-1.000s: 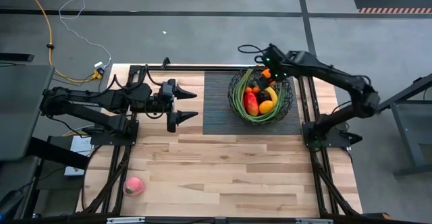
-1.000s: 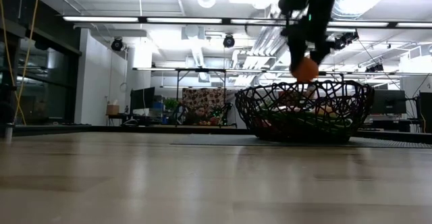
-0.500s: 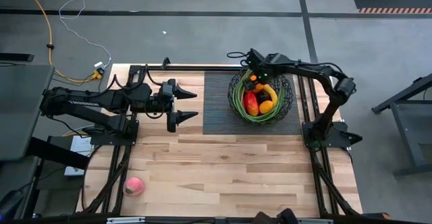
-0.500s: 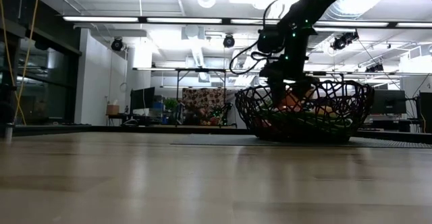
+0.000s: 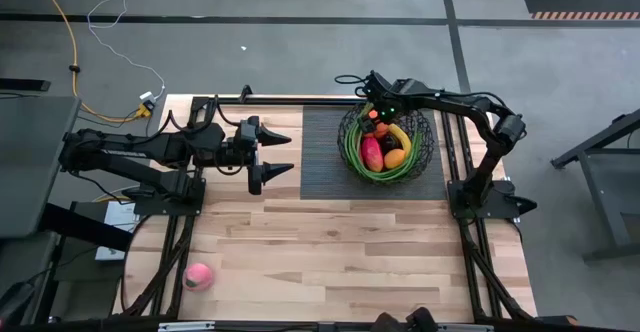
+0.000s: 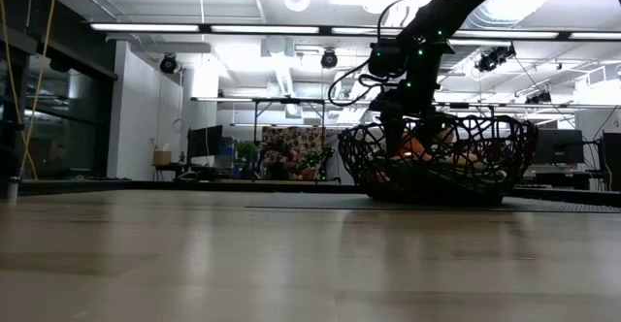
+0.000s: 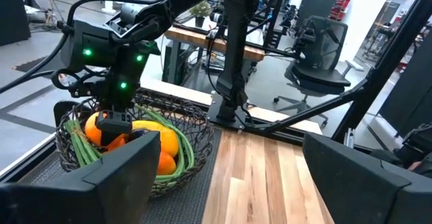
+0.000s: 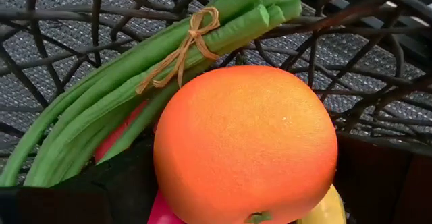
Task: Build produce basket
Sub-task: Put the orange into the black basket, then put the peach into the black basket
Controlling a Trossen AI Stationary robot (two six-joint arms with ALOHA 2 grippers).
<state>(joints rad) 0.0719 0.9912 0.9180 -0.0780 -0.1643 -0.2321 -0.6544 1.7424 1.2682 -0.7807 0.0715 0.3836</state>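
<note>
- Pale wood-plank desk [image 5: 340,242] on a black frame, grey floor around it; a lab room with ceiling lights shows behind in the low view.
- Dark ribbed mat [image 5: 325,157] lies at the far edge of the desk, right of centre.
- basket [image 5: 352,150], round black open-weave wire bowl, sits on the right part of the mat, near the far right corner of the desk.
- Inside the basket: green stalks [image 8: 128,109] tied with tan twine and curled along the wall, red-green mango [image 5: 371,153], yellow banana [image 5: 402,136], an orange [image 5: 395,158] on the near right side, and a second orange [image 8: 246,143] at the far side.
- Second orange fills the right wrist view: smooth bright skin, small green stem spot at its end, lying against the stalks.
- right pincer [image 5: 374,115] is down inside the far rim of the basket, just above that orange, fingers spread and holding nothing.
- left pincer [image 5: 275,155] hangs over the left part of the desk, just left of the mat, fingers spread wide, empty.
- pink peach [image 5: 198,276] lies alone near the near left corner of the desk, well apart from the basket.
</note>
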